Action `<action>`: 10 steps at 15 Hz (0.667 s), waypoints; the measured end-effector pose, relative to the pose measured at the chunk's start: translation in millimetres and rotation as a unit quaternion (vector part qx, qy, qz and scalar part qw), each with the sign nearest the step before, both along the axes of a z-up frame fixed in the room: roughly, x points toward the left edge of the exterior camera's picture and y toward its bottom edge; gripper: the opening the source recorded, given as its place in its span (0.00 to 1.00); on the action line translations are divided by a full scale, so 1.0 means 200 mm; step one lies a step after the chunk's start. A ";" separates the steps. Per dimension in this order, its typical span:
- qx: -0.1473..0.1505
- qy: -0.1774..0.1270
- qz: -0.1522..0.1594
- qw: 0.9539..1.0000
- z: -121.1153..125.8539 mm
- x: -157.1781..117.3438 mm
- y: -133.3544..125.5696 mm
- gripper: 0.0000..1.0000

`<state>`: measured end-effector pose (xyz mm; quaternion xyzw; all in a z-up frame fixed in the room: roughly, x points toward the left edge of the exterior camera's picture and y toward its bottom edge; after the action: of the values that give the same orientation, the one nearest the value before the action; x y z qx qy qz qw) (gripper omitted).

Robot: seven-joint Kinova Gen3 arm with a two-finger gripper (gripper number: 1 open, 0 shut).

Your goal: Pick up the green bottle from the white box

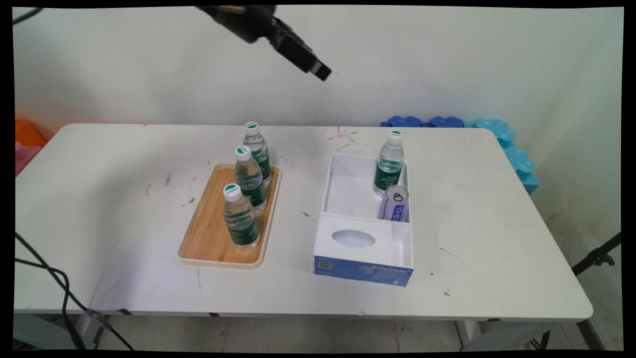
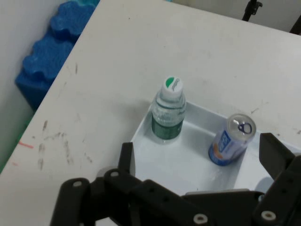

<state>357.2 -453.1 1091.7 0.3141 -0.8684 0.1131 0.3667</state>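
1. Left of the counter's centre there's a wooden tray [image 1: 203, 233] with three water bottles standing upright in a row: front bottle [image 1: 241, 216], middle bottle [image 1: 250, 179], back bottle [image 1: 257, 149]. All three are capped and packed close together along the tray's right side.
2. The gripper [image 1: 318, 69] hangs high over the middle of the counter, well clear of everything. In the hand view the jaws are spread wide with nothing between them.
3. Right of centre sits a white box [image 1: 343, 169] with dividers. Its front section has a lid with an oval opening [image 1: 353, 238].
4. In the box's big back section, a fourth bottle [image 1: 390, 164] stands upright in the far right corner. The hand camera looks down at this one at a slant.
5. Just beside that bottle is a drink can [image 1: 396, 201], standing upright by the divider. Can't tell which section its base is in.
6. Blue foam blocks [image 1: 497, 132] sit off the far right corner.
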 end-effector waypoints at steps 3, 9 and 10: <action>0.004 -0.002 -0.009 1.000 -0.06 -0.11 -0.08 1.00; 0.028 -0.029 -0.035 0.999 -0.29 -0.34 -0.23 1.00; 0.032 -0.035 -0.039 0.998 -0.34 -0.38 -0.25 1.00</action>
<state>281.2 -504.1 1023.9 0.2873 -0.8955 0.0814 0.3299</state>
